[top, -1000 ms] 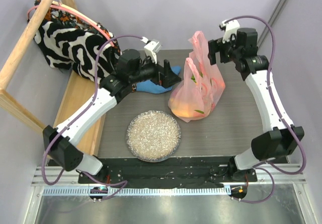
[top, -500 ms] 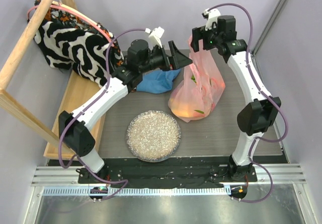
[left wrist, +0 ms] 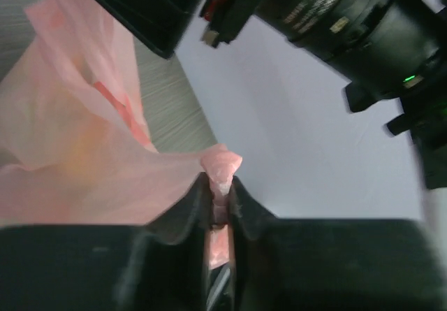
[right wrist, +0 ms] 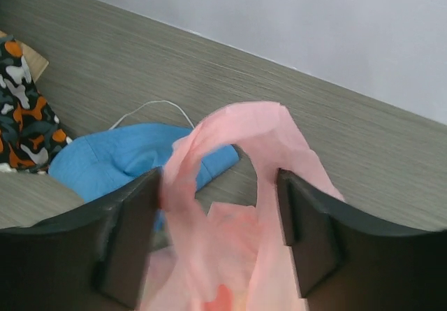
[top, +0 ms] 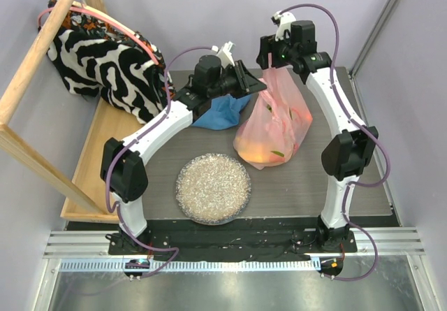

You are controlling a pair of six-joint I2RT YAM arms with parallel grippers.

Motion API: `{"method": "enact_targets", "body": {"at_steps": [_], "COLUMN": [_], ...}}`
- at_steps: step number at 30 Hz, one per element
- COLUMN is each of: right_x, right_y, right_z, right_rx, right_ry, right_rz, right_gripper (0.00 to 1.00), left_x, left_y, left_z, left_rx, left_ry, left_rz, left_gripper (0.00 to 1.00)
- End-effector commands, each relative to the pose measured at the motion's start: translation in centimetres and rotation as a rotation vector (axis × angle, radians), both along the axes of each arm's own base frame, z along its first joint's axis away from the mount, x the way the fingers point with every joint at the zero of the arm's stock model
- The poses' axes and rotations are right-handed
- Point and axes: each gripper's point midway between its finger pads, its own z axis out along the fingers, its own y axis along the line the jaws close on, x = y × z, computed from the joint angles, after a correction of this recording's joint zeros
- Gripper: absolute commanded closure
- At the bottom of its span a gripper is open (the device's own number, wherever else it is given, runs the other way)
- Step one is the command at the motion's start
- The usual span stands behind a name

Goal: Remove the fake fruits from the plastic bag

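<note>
Over the last second, kept the bag (top: 274,126) below both tools, shifting the left gripper (left wrist: 219,184), shut on one handle (left wrist: 222,163), and swinging the right gripper (right wrist: 218,192) in sideways to straddle the other loop (right wrist: 237,126), fingers (right wrist: 129,241) spread, nothing pinched. Sets up pulling the mouth apart, most likely. Cannot make out the fruits (top: 260,152) beyond orange and green smudges low inside, beneath the jaws.

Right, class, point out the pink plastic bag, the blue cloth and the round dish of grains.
pink plastic bag (top: 274,126), top external view, bulging body.
blue cloth (top: 216,114), top external view, exposed middle.
round dish (top: 177,187), top external view, left rim.
</note>
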Motion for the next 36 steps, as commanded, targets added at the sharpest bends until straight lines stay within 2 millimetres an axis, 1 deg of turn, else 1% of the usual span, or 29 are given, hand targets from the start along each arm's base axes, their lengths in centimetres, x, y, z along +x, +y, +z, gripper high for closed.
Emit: {"method": "enact_targets", "body": {"at_steps": [1, 2, 4, 7, 10, 11, 12, 13, 14, 15, 17, 18, 19, 20, 21, 22, 23, 24, 25, 26, 27, 28, 29, 30, 32, 33, 34, 35, 36], "right_x": [2.2, 2.8, 3.4, 5.1, 6.5, 6.9, 6.7, 6.5, 6.2, 5.7, 4.0, 3.8, 1.5, 0.7, 0.4, -0.5, -3.9, -4.3, -5.7, -9.7, -10.8, -12.7, -14.6, -17.6, -20.5, -22.0, -22.4, -22.8, -22.7], "right_y": [0.1, 0.1, 0.0, -2.5, -7.6, -10.9, -12.6, -13.8, -16.2, -19.0, -20.9, -22.6, -22.9, -23.3, -23.5, -23.9, -23.3, -23.2, -22.9, -22.1, -21.8, -21.6, -21.5, -21.2, -21.2, -20.9, -20.8, -20.2, -19.8], "right_z": [2.1, 1.8, 4.0, 6.9, 10.9, 12.4, 14.3, 15.6, 17.2, 18.2, 20.4, 19.5, 21.6, 21.5, 18.6, 17.8, 20.0, 14.9, 13.4, 14.6, 8.1, 6.0, 3.1, -1.1, -4.7, -5.0, -4.4, -3.6, -0.6], "right_rx": [0.003, -0.019, -0.001, 0.035, 0.071, 0.079, 0.095, 0.125, 0.135, 0.13, 0.106, 0.086, 0.074, 0.049, 0.035, -0.014, -0.055, -0.085, -0.11, -0.157, -0.166, -0.185, -0.202, -0.214, -0.238, -0.242, -0.238, -0.22, -0.211], "right_ry": [-0.09, -0.101, -0.157, -0.234, -0.341, -0.384, -0.428, -0.455, -0.497, -0.523, -0.57, -0.549, -0.582, -0.578, -0.508, -0.496, -0.542, -0.435, -0.409, -0.443, -0.303, -0.258, -0.186, -0.108, -0.029, -0.041, -0.056, -0.066, -0.126], "right_rz": [-0.039, -0.029, -0.019, -0.087, -0.194, -0.248, -0.276, -0.296, -0.324, -0.358, -0.369, -0.388, -0.388, -0.385, -0.365, -0.353, -0.333, -0.315, -0.298, -0.281, -0.263, -0.256, -0.257, -0.264, -0.275, -0.277, -0.281, -0.258, -0.246], "right_gripper": [0.38, 0.53, 0.67, 0.98, 0.99, 0.99, 0.99, 0.99, 0.99, 0.99, 0.99, 0.99, 0.99, 0.99, 0.99, 0.99, 0.99, 0.99, 0.99, 0.99, 0.99, 0.99, 0.99, 0.99, 0.84, 0.74, 0.58, 0.5, 0.44], "left_x": [0.1, 0.5, 1.5, 3.3, 8.2, 10.2, 11.3, 12.2, 13.7, 13.7, 14.1, 14.0, 13.6, 13.3, 11.8, 11.3, 10.2, 9.0, 6.7, 5.6, 4.5, 2.2, 1.1, 0.3, -1.3, -1.8, -2.0, -2.2, -2.1], "left_y": [0.5, 1.2, 2.3, 4.0, 6.5, 6.7, 7.0, 7.4, 7.2, 7.4, 7.3, 7.2, 6.9, 6.9, 6.6, 6.3, 6.2, 6.1, 6.4, 6.4, 6.5, 6.5, 6.7, 6.8, 7.0, 7.2, 7.2, 7.2, 7.3], "left_z": [5.1, 4.5, 4.4, 4.5, 5.4, 4.3, 7.1, 7.7, 6.6, 10.0, 11.6, 12.0, 12.3, 11.8, 12.4, 9.8, 8.9, 7.7, 8.1, 4.4, 3.0, 3.1, -0.9, -1.9, -3.4, -5.0, -5.1, -4.8, -4.4], "left_rx": [-0.046, -0.023, 0.008, 0.084, 0.164, 0.192, 0.178, 0.19, 0.236, 0.207, 0.193, 0.187, 0.185, 0.196, 0.182, 0.212, 0.216, 0.221, 0.216, 0.252, 0.266, 0.271, 0.312, 0.324, 0.343, 0.355, 0.355, 0.346, 0.34], "left_ry": [-0.134, -0.122, -0.155, -0.248, -0.355, -0.366, -0.445, -0.483, -0.516, -0.594, -0.655, -0.677, -0.687, -0.673, -0.675, -0.611, -0.587, -0.55, -0.532, -0.443, -0.405, -0.403, -0.321, -0.305, -0.275, -0.238, -0.234, -0.228, -0.234], "left_rz": [0.024, 0.039, 0.06, 0.069, 0.16, 0.179, 0.206, 0.225, 0.233, 0.253, 0.266, 0.261, 0.25, 0.234, 0.181, 0.132, 0.086, 0.045, -0.003, -0.045, -0.073, -0.115, -0.141, -0.155, -0.166, -0.174, -0.174, -0.169, -0.164], "left_gripper": [0.95, 1.0, 1.0, 1.0, 1.0, 1.0, 1.0, 1.0, 1.0, 1.0, 1.0, 1.0, 1.0, 1.0, 1.0, 1.0, 1.0, 1.0, 1.0, 1.0, 1.0, 1.0, 1.0, 1.0, 1.0, 1.0, 1.0, 1.0, 1.0]}}
